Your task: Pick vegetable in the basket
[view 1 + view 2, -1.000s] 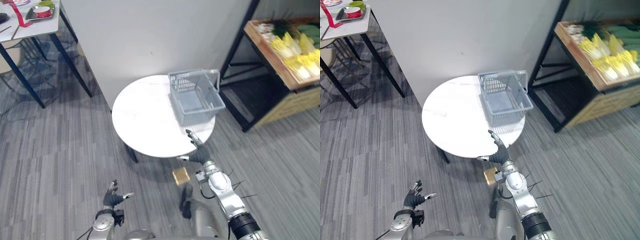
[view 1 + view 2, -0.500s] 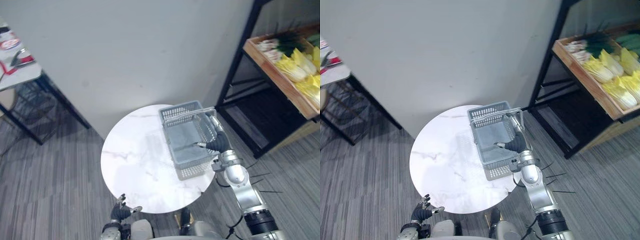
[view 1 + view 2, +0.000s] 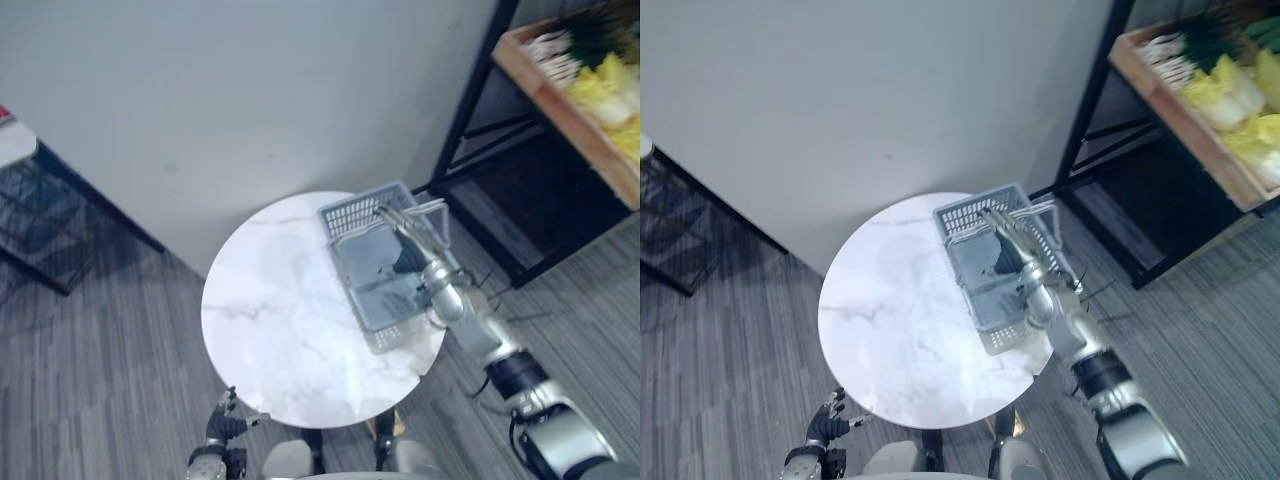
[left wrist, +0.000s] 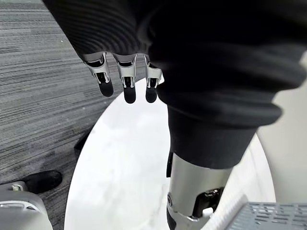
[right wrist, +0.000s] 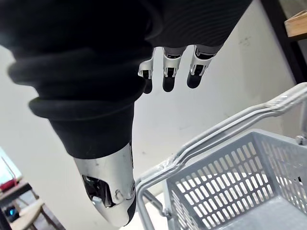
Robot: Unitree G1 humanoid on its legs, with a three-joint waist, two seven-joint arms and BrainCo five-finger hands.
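Head views, 12 = away from robot. Pale wall (image 3: 250, 100) spans 10 to 1, and grey striped floor (image 3: 90, 370) takes the rest. Round white marble table (image 3: 280, 320) sits mid-view, far edge near the wall. Black rack (image 3: 470, 120) stands at 2, apart from the table, w/ a wooden crate (image 3: 570, 125) on its upper level. Dark frame (image 3: 100, 200) of a 2nd table at 9.

Grey mesh basket (image 3: 350, 213) stands upright on the table at the top's 2 o'clock, outer side near the rim. Its 2 handles (image 5: 225, 125) are raised, close together over the basket.

Veg (image 3: 1230, 92): pale yellow-green leafy heads lying in the crate at 1-2, w/ darker greens beside them. They are well apart from the basket and both hands.

R hand (image 3: 412, 258) comes in from 4 and is stretched over the basket, pointing to 11, tips near the basket's far wall. Wrist view: fingers (image 5: 165, 72) straight in a row and clear of the handles, which run below them. Thumb (image 5: 112, 191) is apart from the fingers, just beside the handles' end; can't tell if it touches. Hand is spread wide, nothing in its grasp.

L hand (image 3: 225, 428) hangs low at 7, off the table's near edge, above the floor. Wrist view: fingers (image 4: 125, 81) loosely extended, thumb (image 4: 192, 191) apart, holding nothing. The table top lies past them, w/ a basket corner at its far side.
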